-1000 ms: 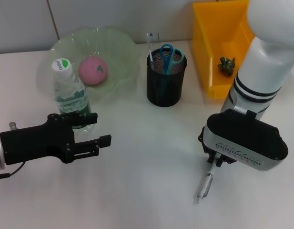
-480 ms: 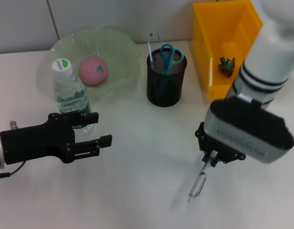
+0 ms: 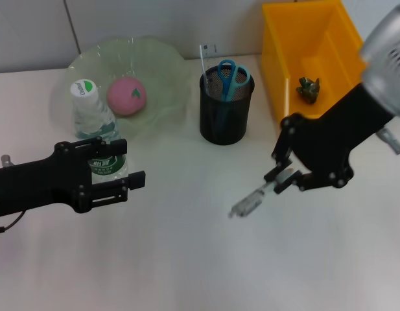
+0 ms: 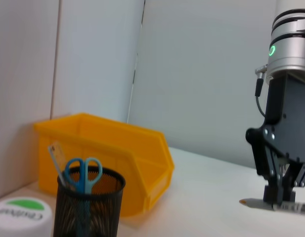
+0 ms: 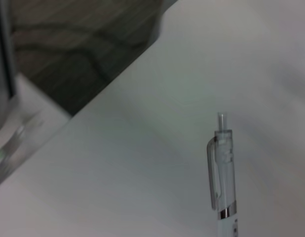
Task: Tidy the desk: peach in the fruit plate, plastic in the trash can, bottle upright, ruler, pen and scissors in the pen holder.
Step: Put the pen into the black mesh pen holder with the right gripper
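The right gripper [image 3: 285, 181] is clamped on the pen [image 3: 248, 203], holding it clear of the desk [image 3: 187, 259] and lying close to level, its free end pointing toward the robot's left; the pen holder [image 3: 223, 107] stands well apart, farther from the robot, with the scissors [image 3: 229, 76] and ruler [image 3: 203, 61] already in it; the peach [image 3: 126, 94] sits in the fruit plate [image 3: 161, 65], the plastic [image 3: 308, 88] in the trash can [image 3: 297, 58], and the bottle [image 3: 94, 129] stands upright – so the pen looks like the last item

To do this step well, the wrist should turn the pen to near vertical before it reaches the holder's rim, come in from above on the side the scissor handles leave free, lower until the tip is well inside the mesh, and only then release – a level pen would catch on the rim or knock the holder

The left gripper [image 3: 118, 184] hangs idle just beside the bottle, fingers wide apart and empty

The left wrist view gives a side look at the right gripper [image 4: 283, 195] pinching the pen [image 4: 271, 205] well off the surface, which the head view only suggests; the right wrist view shows the pen's [image 5: 224, 173] clip and push-button end, and none of that arm's own fingers
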Controlling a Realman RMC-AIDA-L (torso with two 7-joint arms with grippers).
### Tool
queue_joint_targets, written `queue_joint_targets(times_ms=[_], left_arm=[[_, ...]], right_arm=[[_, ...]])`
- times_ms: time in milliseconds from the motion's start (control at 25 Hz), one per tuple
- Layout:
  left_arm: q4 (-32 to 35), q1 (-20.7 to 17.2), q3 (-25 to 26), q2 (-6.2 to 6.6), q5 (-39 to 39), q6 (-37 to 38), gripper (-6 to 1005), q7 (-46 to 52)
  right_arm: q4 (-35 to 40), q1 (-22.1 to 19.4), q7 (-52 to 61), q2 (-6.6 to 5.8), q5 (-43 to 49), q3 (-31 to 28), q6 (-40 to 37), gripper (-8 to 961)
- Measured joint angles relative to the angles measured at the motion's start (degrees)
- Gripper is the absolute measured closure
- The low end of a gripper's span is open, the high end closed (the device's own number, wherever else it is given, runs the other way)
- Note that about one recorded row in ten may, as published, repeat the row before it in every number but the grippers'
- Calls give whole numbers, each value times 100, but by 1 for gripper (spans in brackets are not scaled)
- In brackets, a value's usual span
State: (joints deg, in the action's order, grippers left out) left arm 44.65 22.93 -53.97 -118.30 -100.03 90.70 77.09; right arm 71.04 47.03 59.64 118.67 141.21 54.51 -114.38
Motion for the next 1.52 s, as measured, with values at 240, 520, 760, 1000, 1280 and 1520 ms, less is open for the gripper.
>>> queue_joint_targets(times_ms=[240,520,760,1000,1280,1520], left_arm=[[0,-21,52,12,158,133,273,-117],[-45,-59,164,1,289,294,274,-355],[-166,-122,117,-20,371,443,274,-642],[-380,-124,113,-19,388,516,274,-832],[-458,-120,50,-29,473,608,274,-985],[-488,-47,46,-26,680,704,274,-1001]], right_arm=[[-122,-391,215,-161,-801,-1410,-101,830],[-656,-681,677,-379,-1620,-2110,158,830],[-1570,-842,772,-390,-2293,-2298,1237,829],[-2310,-878,705,-204,-2957,-2252,2498,830],[-2503,-812,1008,12,-3182,-2237,3167,829],[-2969,-792,1061,16,-3527,-2246,3589,829]])
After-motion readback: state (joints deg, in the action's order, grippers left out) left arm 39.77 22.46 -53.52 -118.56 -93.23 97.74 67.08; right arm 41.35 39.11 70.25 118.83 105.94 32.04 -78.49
